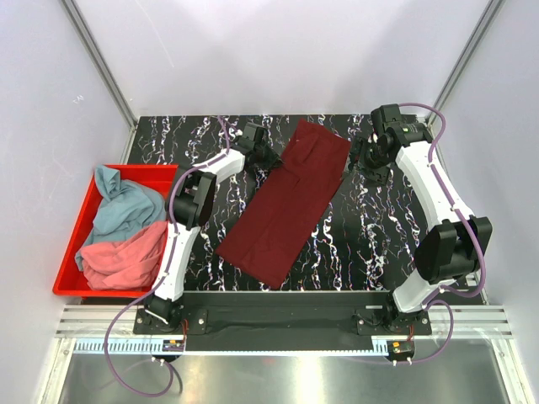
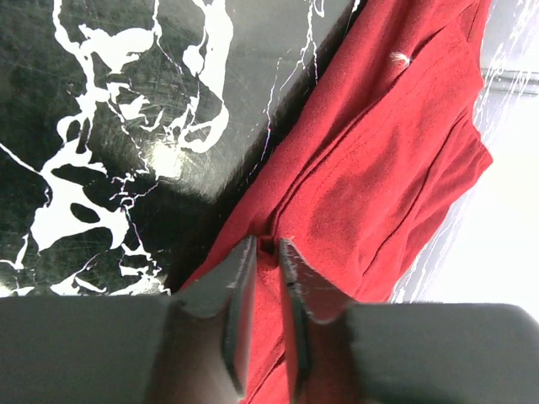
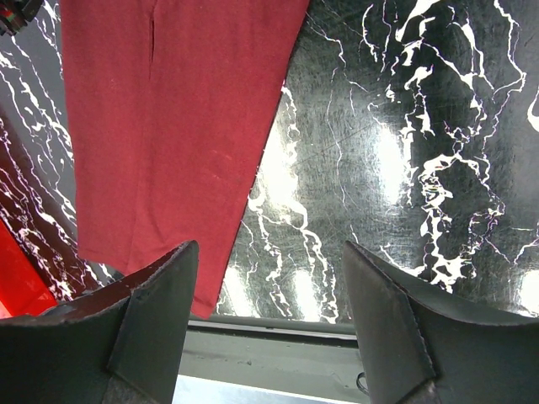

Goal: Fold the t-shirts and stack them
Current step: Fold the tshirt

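Folding the maroon shirt: left gripper seems clamped on its edge; right gripper, jaws apart, should grasp its upper-right edge next.

Bright overhead light, white glare patches on the glossy table

No legible text, label, brand or number is found in any view. Tick marks are seen on a graduated strip along the rail at 6 o'clock in the top view, below the bench edge; any figures on it are too small to be read.
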